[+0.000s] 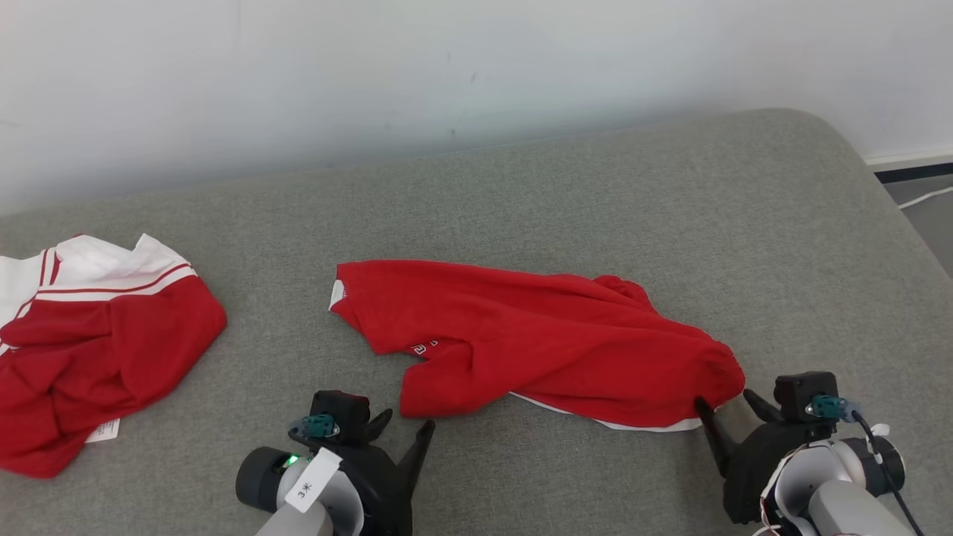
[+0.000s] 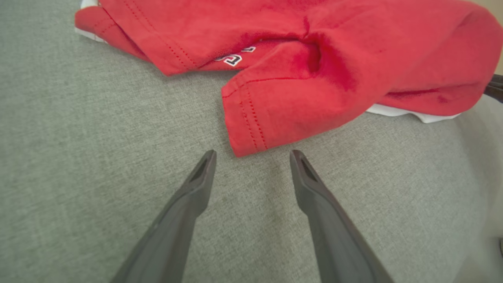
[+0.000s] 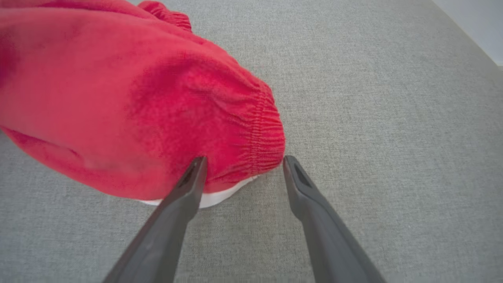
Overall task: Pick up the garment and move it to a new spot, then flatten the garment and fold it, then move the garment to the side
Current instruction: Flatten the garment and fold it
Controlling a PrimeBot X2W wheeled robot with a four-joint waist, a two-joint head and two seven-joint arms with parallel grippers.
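Left gripper (image 1: 407, 420) spread, empty, tips just short of hemmed corner of red garment (image 1: 536, 335). Right gripper (image 1: 724, 400) spread too, one finger at elastic end, nothing pinched. Garment crumpled mid grey cushion (image 1: 595, 186); second red-white garment (image 1: 97, 350) well apart at left. Step, likely: first pick-up, both ends. Next needs: tips over cloth edges, close, lift together.

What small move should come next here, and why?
Probably ease the left gripper forward until the hem corner of the red garment sits between its open fingers. The open right gripper straddles the elastic waistband end, while the left's tips stop just short of the cloth.
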